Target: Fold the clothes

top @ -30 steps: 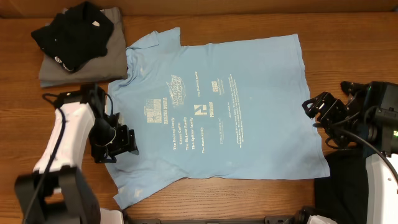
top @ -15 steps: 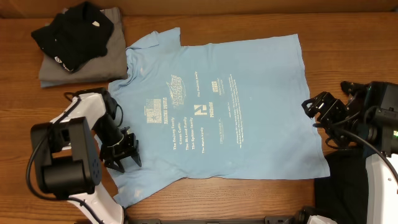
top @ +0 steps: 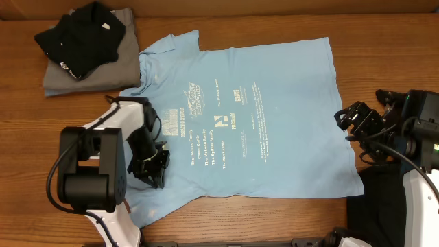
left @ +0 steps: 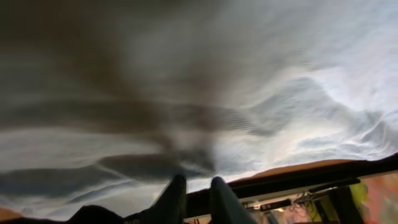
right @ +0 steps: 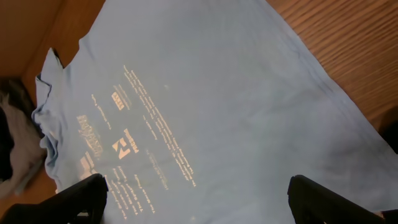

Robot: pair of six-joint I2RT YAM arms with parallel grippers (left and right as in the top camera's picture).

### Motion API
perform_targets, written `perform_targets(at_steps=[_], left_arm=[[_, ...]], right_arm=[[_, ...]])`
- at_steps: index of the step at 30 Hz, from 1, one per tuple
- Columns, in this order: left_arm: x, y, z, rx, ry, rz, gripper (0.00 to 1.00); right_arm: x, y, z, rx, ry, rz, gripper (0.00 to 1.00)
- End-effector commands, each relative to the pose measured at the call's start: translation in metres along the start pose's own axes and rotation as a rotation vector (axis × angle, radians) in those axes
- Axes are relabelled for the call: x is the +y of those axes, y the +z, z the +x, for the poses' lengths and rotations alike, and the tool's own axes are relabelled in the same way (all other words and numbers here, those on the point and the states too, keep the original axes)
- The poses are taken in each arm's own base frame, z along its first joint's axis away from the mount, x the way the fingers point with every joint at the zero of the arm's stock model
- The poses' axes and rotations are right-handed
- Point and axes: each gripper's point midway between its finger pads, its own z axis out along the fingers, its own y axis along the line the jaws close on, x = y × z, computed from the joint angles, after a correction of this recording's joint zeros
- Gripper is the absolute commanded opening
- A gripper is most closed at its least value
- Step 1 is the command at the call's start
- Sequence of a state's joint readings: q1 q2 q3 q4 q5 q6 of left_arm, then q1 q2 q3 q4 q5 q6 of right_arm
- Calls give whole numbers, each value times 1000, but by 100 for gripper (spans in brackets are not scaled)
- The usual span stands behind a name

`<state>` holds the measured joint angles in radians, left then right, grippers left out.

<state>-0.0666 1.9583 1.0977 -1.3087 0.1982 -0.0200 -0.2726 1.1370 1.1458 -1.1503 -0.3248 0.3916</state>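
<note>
The left pincer [top: 153, 167] is down on the lower left part of a light blue T-shirt [top: 274, 137], close to the sleeve that lies nearest the robot. The left wrist view is blurred. It shows two dark fingers [left: 176, 194] close together with a narrow gap and pale cloth filling the frame beyond them. Whether they pinch the cloth cannot be told.

The right pincer [top: 348, 122] is spread wide, just beside the shirt's right edge and over the bare table [top: 384, 55]. In the right wrist view its fingers [right: 84, 193] stand far apart at the bottom corners, with nothing between them but the shirt lying ahead.

The shirt lies flat and open in the middle of the wooden table, print side up. Its collar points left and its hem right.

At the far left corner sits a pile [top: 82, 48] of folded clothes, a black piece on top of a grey one, touching the shirt's collar end.
</note>
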Motion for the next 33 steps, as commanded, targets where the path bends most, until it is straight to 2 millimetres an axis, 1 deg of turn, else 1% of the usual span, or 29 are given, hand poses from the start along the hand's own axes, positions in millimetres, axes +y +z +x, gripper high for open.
perform_targets(at_steps=[1,3,5,6,8,11,14,15,17,18,19,20,22,23,25,26,28,31,33], left_arm=[[-2,3,-2,4,16,6,9],[-1,1,-7,-17,-1,4,6],[-1,-4,-15,-48,-28,9,7],[0,-9,-20,-69,-49,14,8],[1,-19,-28,-103,-84,25,6],[7,-41,-38,-158,-154,52,4],[15,-57,-42,-205,-197,76,4],[19,-61,-43,-222,-207,79,6],[29,-66,-44,-253,-228,73,16],[33,-68,-45,-265,-238,69,24],[37,-69,-45,-271,-247,65,27],[43,-69,-46,-277,-259,59,28],[49,-68,-52,-303,-274,55,24],[55,-68,-57,-325,-297,41,19],[68,-67,-68,-377,-355,5,6],[75,-67,-76,-415,-387,-18,4],[85,-67,-89,-481,-402,-55,4],[93,-68,-102,-542,-406,-81,4],[99,-74,-114,-606,-409,-103,4]], right_arm=[[3,-6,-7,-31,-17,2,96],[4,-6,-7,-31,-17,2,96],[4,-6,-7,-31,-17,2,96],[4,-6,-7,-31,-17,2,96],[3,-6,-7,-30,-17,2,96],[3,-6,-7,-30,-13,2,96],[4,-6,-5,-19,-10,-5,96],[4,-6,-4,-16,-8,-4,96],[4,-6,-3,-14,-5,-2,97],[4,-6,-3,-14,-5,-3,97],[4,-6,-3,-15,-5,-3,97],[4,-6,-4,-18,-5,-5,97],[5,-6,-6,-25,2,-8,97],[6,-6,-7,-30,9,-10,96],[8,-6,-11,-46,9,-19,97],[9,-6,-14,-55,5,-24,97],[11,-7,-17,-68,3,-31,97],[12,-7,-19,-76,0,-35,97],[12,-7,-20,-80,-2,-37,97]])
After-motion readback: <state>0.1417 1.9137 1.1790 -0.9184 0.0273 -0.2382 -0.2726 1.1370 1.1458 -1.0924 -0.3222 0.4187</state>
